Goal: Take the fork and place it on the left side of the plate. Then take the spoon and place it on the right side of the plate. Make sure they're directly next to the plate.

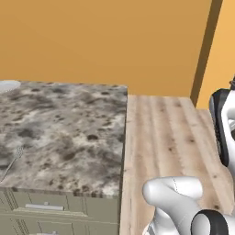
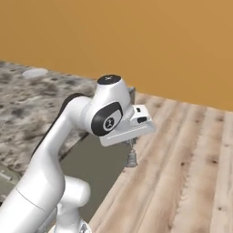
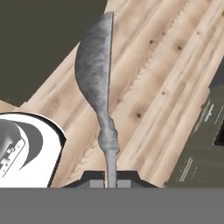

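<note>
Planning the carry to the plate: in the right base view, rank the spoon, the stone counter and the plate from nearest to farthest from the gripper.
1. Spoon: clamped in the gripper, hanging below the fingers.
2. Stone counter: its near end lies just left of the gripper, behind the arm.
3. Plate: far left, near the counter's back edge.

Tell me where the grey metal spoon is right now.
The grey metal spoon is clamped by its handle in the gripper, hanging over the light wooden floor beside the stone counter, in the hand view.
</note>
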Motion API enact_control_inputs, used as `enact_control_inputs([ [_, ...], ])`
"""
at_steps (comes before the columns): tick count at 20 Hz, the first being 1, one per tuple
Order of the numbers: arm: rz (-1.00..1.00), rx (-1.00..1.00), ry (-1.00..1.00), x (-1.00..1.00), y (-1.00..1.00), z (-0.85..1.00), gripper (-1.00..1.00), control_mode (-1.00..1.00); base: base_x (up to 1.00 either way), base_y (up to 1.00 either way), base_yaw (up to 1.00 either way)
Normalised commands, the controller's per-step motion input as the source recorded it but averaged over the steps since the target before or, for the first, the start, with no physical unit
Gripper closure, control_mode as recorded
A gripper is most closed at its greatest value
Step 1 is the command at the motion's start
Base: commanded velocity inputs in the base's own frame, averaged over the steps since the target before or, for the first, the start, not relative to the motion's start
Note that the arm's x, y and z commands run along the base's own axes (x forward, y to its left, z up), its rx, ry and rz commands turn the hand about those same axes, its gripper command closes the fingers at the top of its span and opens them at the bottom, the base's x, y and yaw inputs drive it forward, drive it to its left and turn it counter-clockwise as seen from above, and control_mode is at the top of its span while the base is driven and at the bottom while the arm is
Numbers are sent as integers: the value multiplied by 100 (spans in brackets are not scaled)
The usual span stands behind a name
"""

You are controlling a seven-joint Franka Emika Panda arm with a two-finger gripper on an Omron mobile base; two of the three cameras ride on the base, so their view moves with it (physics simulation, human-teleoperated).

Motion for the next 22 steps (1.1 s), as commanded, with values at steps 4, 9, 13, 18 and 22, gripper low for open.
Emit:
enact_control_inputs([
  [4,0,0,0,0,0,0,100,100,68,-86,26],
  [9,0,0,0,0,0,0,100,100,56,-95,23],
  [13,0,0,0,0,0,0,100,100,47,-100,22],
  [18,0,0,0,0,0,0,100,100,48,-98,23],
  [22,0,0,0,0,0,0,100,100,53,-93,25],
])
